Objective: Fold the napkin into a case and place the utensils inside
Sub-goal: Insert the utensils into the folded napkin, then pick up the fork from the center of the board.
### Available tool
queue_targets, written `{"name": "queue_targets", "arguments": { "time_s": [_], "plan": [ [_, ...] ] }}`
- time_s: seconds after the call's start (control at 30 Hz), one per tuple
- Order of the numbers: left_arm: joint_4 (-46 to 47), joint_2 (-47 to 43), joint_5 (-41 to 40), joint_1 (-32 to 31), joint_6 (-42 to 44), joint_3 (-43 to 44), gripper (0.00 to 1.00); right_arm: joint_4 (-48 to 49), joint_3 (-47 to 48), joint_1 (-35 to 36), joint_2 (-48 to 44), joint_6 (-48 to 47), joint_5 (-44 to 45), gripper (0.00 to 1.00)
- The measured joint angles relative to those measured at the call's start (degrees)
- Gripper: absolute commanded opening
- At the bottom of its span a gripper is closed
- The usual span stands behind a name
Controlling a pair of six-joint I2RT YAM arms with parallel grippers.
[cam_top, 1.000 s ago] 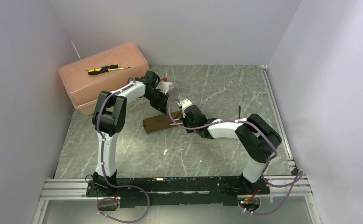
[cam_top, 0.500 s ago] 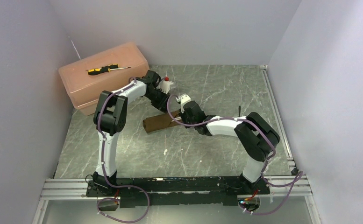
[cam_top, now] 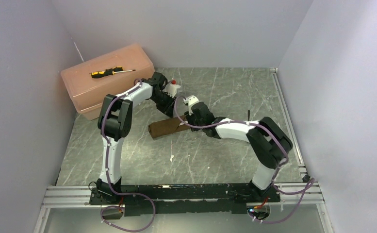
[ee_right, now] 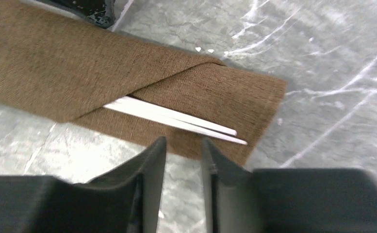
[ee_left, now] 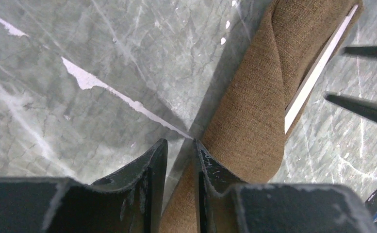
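The right gripper (ee_right: 183, 145) has moved from the near right end of the case (cam_top: 168, 127) up toward the pink box (cam_top: 79, 85) side, and now hangs at the long edge of the case's right part, close beside the left gripper (ee_left: 176, 150). Its jaws have parted to a narrow gap, with nothing between them. The utensils (ee_right: 176, 120), earlier partly hidden under that gripper, now show tucked under the case's diagonal flap
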Motion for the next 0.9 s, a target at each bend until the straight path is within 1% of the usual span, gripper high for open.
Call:
{"name": "queue_targets", "arguments": {
  "time_s": [0.07, 0.13, 0.17, 0.2, 0.3, 0.4, 0.5, 0.57, 0.6, 0.73, 0.77, 0.8, 0.83, 0.9],
  "plan": [
    [-1.6, 0.0, -0.7, 0.2, 0.1, 0.9, 0.35, -1.7, -0.5, -0.1, -3.2, 0.3, 0.0, 0.62],
    [-2.8, 0.0, -1.0, 0.5, 0.1, 1.9, 0.38, -3.8, -1.0, -0.7, -8.2, 1.0, 0.1, 0.79],
    [-3.3, 0.0, -1.3, 0.8, 0.1, 2.4, 0.4, -4.7, -1.0, -1.3, -10.6, 1.5, 0.1, 0.94],
    [-3.8, 0.0, -1.4, 1.0, 0.1, 2.8, 0.41, -5.5, -1.0, -2.3, -13.3, 2.2, 0.1, 0.99],
    [-5.6, 0.0, -2.1, 1.7, 0.1, 4.5, 0.44, -7.8, -1.0, -7.0, -19.8, 4.7, 0.1, 1.0],
    [-8.1, 0.0, -2.9, 2.5, 0.1, 7.8, 0.47, -10.1, -1.7, -15.5, -24.4, 10.0, 1.1, 1.0],
    [-9.6, -0.1, -3.7, 3.2, 0.1, 11.4, 0.5, -14.1, -1.7, -23.2, -25.5, 14.1, 4.4, 0.99],
    [-9.9, -0.5, -4.5, 3.6, 0.1, 13.1, 0.52, -18.0, -1.7, -26.7, -24.6, 16.0, 7.3, 0.96],
    [-10.2, -0.7, -5.1, 3.7, 0.1, 13.7, 0.53, -20.1, -1.6, -27.8, -23.8, 16.9, 9.1, 0.95],
    [-11.3, -1.1, -7.6, 4.2, 0.1, 15.9, 0.57, -26.0, -1.8, -31.3, -19.1, 19.9, 12.5, 0.79],
    [-11.6, -1.2, -8.4, 4.2, 0.1, 16.4, 0.62, -26.3, -2.0, -32.3, -17.9, 20.4, 12.6, 0.75],
    [-11.6, -1.3, -9.1, 4.2, 0.1, 16.5, 0.7, -26.5, -2.2, -33.6, -16.6, 21.0, 12.7, 0.72],
    [-11.7, -1.6, -9.9, 4.2, 0.2, 16.6, 0.75, -26.6, -2.6, -34.9, -15.1, 21.6, 12.6, 0.7],
    [-12.1, -2.0, -11.1, 4.2, 0.5, 16.6, 0.76, -26.6, -3.3, -36.6, -12.7, 22.3, 12.6, 0.66]
  ]
}}
